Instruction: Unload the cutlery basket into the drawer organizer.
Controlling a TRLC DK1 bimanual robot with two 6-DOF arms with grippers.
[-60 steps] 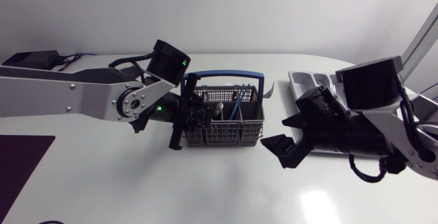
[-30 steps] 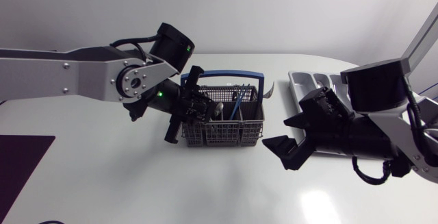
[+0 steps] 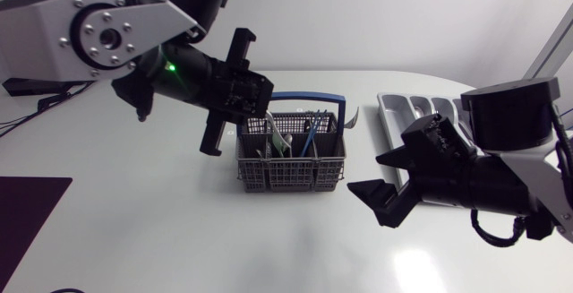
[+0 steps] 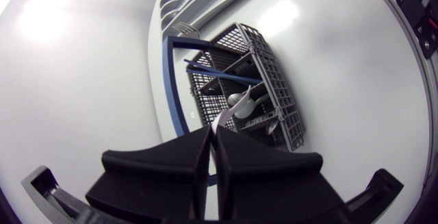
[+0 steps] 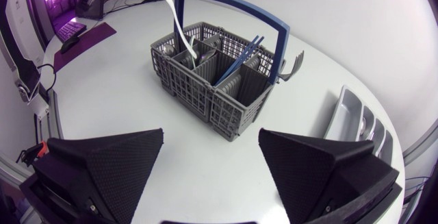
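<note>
Left gripper (image 4: 213, 136) clamped on the flat pale handle of a utensil (image 5: 179, 25) whose lower end sits in the cutlery basket (image 3: 291, 175) on the surface (image 3: 179, 230). It looks light, stiff and slick, so a firm pinch high on the handle seems right. Right gripper (image 5: 211, 145) is empty with fingers apart at the basket's 4 o'clock; the blue handle (image 3: 304, 98) arches over the lift path, and the drawer organizer (image 3: 407, 107) is at 3 o'clock.

Grey mesh cutlery basket (image 3: 291, 175) with an upright blue handle (image 3: 304, 98) stands mid-tabletop (image 3: 179, 239), holding spoons (image 4: 239, 101) and blue utensils (image 5: 239, 58). A white utensil (image 5: 174, 20) rises tilted from the middle compartment, pinched in the left gripper (image 4: 213, 131)'s jaws. A fork (image 5: 292, 65) pokes out toward the grey drawer organizer (image 3: 403, 107), which lies apart.
</note>
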